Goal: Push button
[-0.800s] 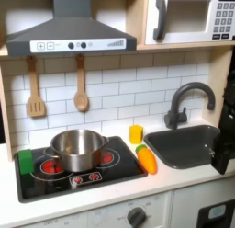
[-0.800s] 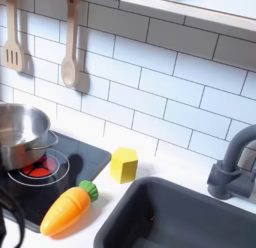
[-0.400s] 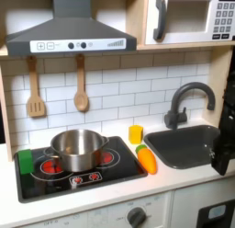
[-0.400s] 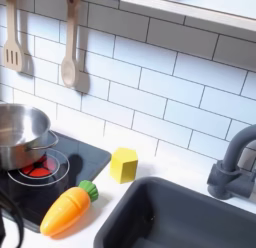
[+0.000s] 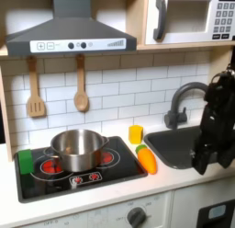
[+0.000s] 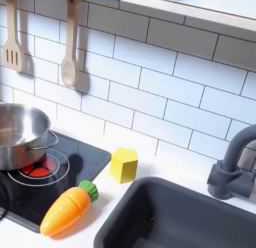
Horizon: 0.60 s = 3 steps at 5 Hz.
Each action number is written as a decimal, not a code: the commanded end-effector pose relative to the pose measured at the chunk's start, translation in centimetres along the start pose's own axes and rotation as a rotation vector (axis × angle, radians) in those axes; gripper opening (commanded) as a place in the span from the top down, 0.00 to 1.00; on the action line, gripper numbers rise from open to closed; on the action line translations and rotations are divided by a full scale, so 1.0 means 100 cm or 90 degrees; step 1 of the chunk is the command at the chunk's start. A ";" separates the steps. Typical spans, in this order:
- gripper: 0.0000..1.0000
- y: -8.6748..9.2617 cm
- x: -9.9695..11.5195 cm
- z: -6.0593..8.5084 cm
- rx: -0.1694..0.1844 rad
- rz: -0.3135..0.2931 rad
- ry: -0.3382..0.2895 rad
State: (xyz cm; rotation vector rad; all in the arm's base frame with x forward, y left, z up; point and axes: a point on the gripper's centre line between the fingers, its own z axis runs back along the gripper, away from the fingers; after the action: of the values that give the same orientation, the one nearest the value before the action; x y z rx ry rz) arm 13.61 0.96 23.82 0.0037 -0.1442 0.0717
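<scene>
Two small red buttons (image 5: 83, 179) sit on the front strip of the black stove (image 5: 119, 169) in the first exterior view. More controls are the knobs on the grey hood (image 5: 78, 45) and the microwave keypad (image 5: 224, 20). My black arm hangs at the first exterior view's right, over the sink (image 5: 180, 142). Its lower end, the gripper (image 5: 202, 158), is blurred, so the jaws cannot be read. It is well to the right of the stove and touches none of these controls.
A steel pot (image 5: 77, 149) stands on the stove with a green block (image 5: 25, 162) to its left. An orange toy carrot (image 6: 67, 209) and a yellow block (image 6: 123, 164) lie between stove and sink. A dark faucet (image 5: 187, 96) rises behind the sink, and two wooden utensils (image 5: 81, 85) hang on the tiled wall.
My arm has shifted leftward from the first exterior view's right edge to over the sink. A dark shape left the second exterior view's lower left corner.
</scene>
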 end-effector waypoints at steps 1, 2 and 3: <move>1.00 0.030 0.032 0.003 0.023 0.052 -0.062; 1.00 0.044 0.053 0.008 0.022 0.071 -0.091; 1.00 0.054 0.077 0.016 0.010 0.086 -0.130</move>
State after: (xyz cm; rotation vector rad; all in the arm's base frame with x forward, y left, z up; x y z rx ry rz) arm 20.49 6.88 26.57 0.0182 -0.3457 0.2050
